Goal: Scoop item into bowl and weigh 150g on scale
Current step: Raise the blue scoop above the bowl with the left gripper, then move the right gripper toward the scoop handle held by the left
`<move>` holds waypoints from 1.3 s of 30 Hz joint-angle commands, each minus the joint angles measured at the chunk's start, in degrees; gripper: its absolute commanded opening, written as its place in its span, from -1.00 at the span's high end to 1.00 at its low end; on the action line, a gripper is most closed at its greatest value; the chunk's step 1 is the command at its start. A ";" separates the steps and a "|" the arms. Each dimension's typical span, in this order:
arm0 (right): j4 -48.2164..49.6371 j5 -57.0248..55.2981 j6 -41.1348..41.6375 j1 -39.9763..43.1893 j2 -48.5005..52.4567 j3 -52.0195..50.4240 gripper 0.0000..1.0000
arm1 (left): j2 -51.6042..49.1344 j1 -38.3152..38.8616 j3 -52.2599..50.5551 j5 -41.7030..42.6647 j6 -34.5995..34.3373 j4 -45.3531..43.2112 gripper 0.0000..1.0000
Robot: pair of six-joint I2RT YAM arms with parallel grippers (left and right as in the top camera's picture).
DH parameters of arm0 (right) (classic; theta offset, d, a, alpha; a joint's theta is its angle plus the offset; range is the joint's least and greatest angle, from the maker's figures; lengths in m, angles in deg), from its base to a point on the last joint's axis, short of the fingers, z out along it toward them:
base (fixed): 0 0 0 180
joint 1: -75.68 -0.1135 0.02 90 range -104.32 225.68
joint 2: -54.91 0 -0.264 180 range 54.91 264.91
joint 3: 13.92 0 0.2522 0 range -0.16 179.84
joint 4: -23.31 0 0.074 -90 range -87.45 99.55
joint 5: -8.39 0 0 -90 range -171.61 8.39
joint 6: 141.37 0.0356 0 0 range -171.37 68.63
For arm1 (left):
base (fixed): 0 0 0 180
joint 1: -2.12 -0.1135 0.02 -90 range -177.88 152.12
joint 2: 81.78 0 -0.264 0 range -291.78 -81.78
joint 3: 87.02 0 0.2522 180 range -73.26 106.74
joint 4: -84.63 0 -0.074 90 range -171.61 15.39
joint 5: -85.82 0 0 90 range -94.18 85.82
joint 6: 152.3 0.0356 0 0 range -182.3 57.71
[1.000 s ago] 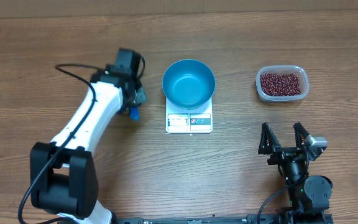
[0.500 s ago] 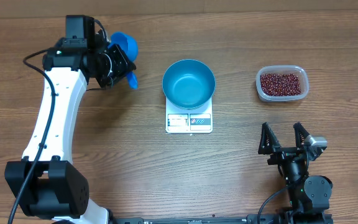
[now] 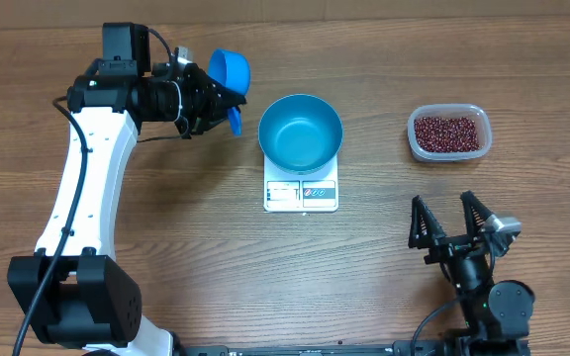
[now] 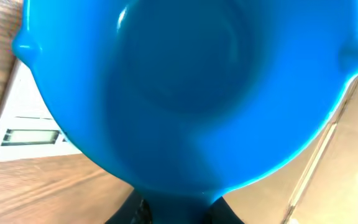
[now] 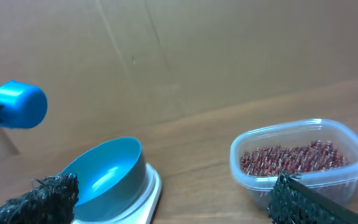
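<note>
Overhead view: the full layout. The bowl (image 3: pixel 301 131) sits on the scale (image 3: pixel 301 194) at mid-worktop (image 3: pixel 166 257). The tub (image 3: pixel 448 132) is well apart to its right, and the scoop (image 3: pixel 229 71) is near its left.
Left wrist view: the scoop's cup fills almost the whole frame, with a corner of the scale and its display at the lower left (the fingers are only a dark patch at the bottom edge).
Right wrist view: a side-on look the others lack, showing the scoop held in the air, higher than the bowl's rim.
Materials: the bowl is round, deep, smooth blue. The scale is flat, white and square. The tub is clear, rectangular and round-cornered. The worktop is wood-grained.
Beans (image 3: pixel 448 133): small red-brown ovals lying in the tub.
Left arm: the white links rise from the near-left base and bend toward the scale. The left tool (image 3: pixel 216 101) is closed narrowly on the scoop's handle.
Right arm: folded low at the near edge. The right tool (image 3: pixel 447 218) is spread wide with nothing between its fingers, facing the tub.
</note>
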 commanded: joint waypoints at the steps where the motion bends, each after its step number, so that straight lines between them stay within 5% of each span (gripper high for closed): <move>1: -4.72 1.27 2.75 -0.22 3.87 12.31 -1.00 | 1.33 1.64 1.36 3.04 -10.45 -2.51 0.91; 12: -48.17 1.62 0.02 -0.28 40.94 64.83 -1.00 | 1.33 10.08 1.36 3.65 -29.11 -14.73 0.91; 17: -52.92 13.75 0.55 -0.28 54.18 80.43 -0.99 | 1.33 12.79 1.36 3.67 -41.83 -20.72 0.91; 29: -46.25 38.86 8.66 -0.28 71.36 82.62 -1.00 | 1.33 13.90 1.36 4.48 -42.32 -28.70 0.92; 34: -41.81 35.89 14.82 -1.77 74.97 82.55 -0.54 | 1.31 14.05 1.33 4.46 -41.77 -28.02 0.91; 39: -42.51 21.05 15.87 -9.68 75.06 82.58 -0.46 | 1.29 14.12 1.33 4.50 -41.99 -24.48 0.92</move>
